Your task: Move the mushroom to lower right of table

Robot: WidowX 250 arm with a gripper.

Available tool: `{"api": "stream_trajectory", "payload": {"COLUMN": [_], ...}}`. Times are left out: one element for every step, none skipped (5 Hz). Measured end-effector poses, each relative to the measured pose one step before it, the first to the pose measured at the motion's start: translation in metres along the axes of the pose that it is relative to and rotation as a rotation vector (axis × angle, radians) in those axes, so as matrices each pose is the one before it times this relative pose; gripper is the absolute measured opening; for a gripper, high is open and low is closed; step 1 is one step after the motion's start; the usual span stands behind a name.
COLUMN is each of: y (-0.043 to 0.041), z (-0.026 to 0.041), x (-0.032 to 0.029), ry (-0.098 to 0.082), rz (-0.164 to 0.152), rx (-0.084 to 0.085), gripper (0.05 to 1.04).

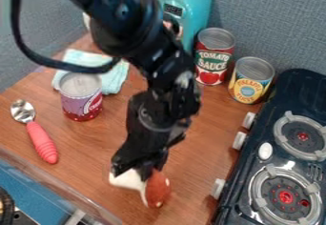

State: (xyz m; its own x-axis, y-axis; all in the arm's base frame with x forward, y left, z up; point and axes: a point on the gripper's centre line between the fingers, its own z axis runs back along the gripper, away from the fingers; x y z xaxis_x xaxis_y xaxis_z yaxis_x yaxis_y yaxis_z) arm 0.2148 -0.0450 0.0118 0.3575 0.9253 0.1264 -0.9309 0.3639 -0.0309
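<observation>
On the near part of the surface (196,164), had mushroom (157,189) against pincer (137,168) | could not tell whether spread or pinching | wanted sure hold on stem (128,179), then low, slow shift right | needed clearance from stove knobs (239,140) beyond.

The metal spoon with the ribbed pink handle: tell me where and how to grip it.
Probably by the middle of its handle, from above, squeezing across the width. The spoon lies on the brown wooden table, and its handle is long, narrow and ribbed, which should resist slipping better than the rounded metal bowl.
</observation>
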Motion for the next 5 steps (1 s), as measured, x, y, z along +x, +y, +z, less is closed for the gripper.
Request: {"api": "stream_trajectory", "payload": {"y": [0.00019, 0.00188, -0.00184, -0.00149, 0.00060], "z": [-0.00337, -0.00138, 0.00160, 0.00230, 0.01414], "x": [-0.00767, 0.00006, -0.00040, -0.00398, 0.00133], "ry": [0.0252, -0.0070, -0.0061, 0.0066, 0.0032], "rz": [-0.0128, 0.0032, -0.0064, -0.0232, -0.0077], "rx": [0.0058, 0.0189, 0.0004, 0.0066, -0.0003], "gripper": [0.144, 0.367, 0.683, 0.963, 1.007]}}
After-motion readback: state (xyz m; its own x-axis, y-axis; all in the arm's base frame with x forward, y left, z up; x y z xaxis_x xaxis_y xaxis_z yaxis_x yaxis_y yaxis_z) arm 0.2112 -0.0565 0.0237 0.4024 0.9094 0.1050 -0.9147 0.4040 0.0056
